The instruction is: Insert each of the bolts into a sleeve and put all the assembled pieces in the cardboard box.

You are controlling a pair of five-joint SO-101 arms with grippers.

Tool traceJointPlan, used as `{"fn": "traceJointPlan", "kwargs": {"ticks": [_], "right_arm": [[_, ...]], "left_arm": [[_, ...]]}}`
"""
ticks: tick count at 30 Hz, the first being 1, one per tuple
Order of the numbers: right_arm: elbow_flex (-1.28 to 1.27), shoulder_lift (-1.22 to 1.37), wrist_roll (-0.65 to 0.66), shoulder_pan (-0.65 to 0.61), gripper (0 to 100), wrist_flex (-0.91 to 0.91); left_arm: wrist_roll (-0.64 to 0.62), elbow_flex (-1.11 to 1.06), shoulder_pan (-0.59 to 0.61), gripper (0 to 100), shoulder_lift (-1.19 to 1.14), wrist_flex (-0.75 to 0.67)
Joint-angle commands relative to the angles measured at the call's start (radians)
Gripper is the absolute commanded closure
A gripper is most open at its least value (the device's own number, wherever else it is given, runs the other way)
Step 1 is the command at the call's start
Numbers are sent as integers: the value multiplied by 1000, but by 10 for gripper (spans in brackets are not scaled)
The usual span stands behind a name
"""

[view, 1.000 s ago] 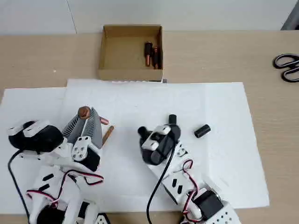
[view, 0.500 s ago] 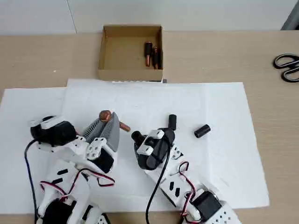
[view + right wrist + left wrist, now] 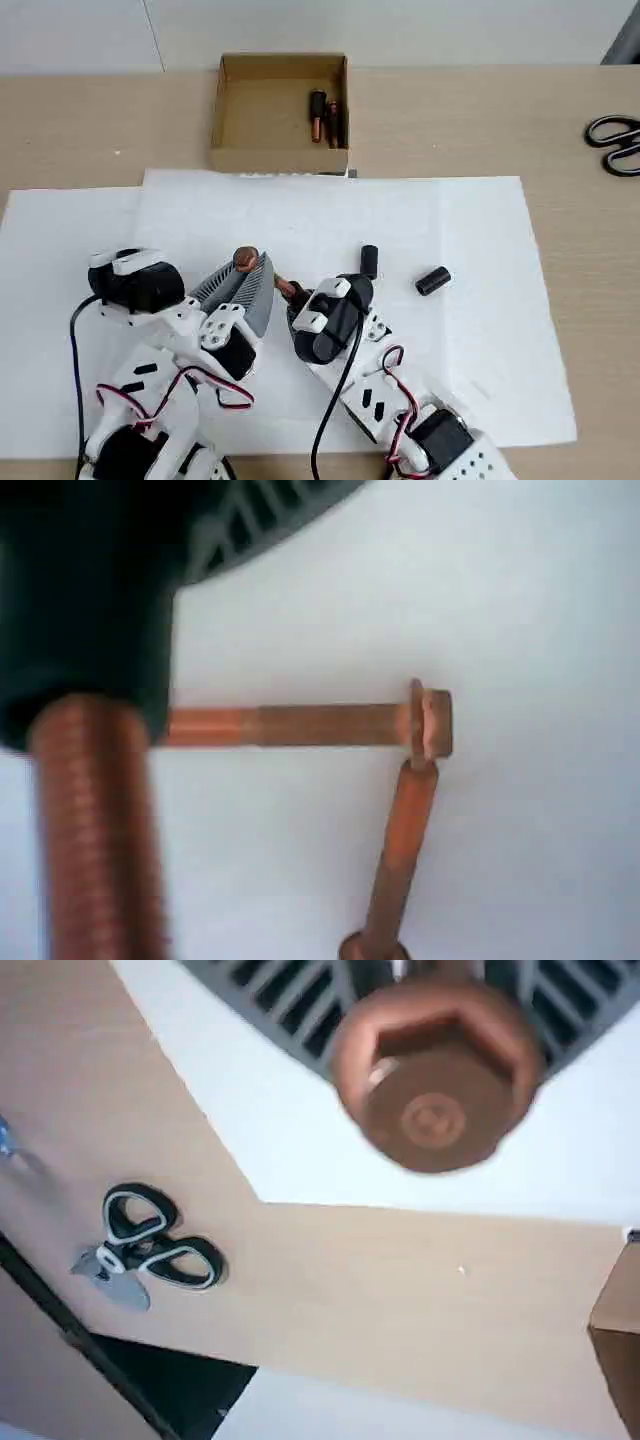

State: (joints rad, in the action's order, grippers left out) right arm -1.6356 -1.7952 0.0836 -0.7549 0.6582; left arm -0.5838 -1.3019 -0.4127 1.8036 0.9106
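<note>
**Bolt Tip at Sleeve, Both Grippers Loaded**

The white paper sheet (image 3: 480, 330) covers the near part of the table. The cardboard box (image 3: 278, 158) stands just beyond it, with assembled pieces (image 3: 325, 115) lying against one side wall. The left gripper (image 3: 255, 272) is clamped on a bolt (image 3: 432, 1075). The bolt's threaded end meets the sleeve (image 3: 90, 600) gripped by the right gripper (image 3: 300, 298). Two loose bolts (image 3: 300, 725) lie touching on the paper. Two loose sleeves (image 3: 369, 260) lie near the right gripper.

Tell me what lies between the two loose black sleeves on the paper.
Nothing does. Between one sleeve and the other sleeve the white paper is bare, as the high view shows.
</note>
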Motion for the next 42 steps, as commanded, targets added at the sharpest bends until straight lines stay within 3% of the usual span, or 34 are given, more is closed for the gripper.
{"fn": "traceJointPlan", "kwargs": {"ticks": [1, 42], "right_arm": [[17, -10, -5, -4, 995, -31], [32, -10, -5, -12, 995, -24]], "left_arm": [[11, 2, -6, 995, 9, 18], [118, -42, 0, 995, 8, -149]]}}
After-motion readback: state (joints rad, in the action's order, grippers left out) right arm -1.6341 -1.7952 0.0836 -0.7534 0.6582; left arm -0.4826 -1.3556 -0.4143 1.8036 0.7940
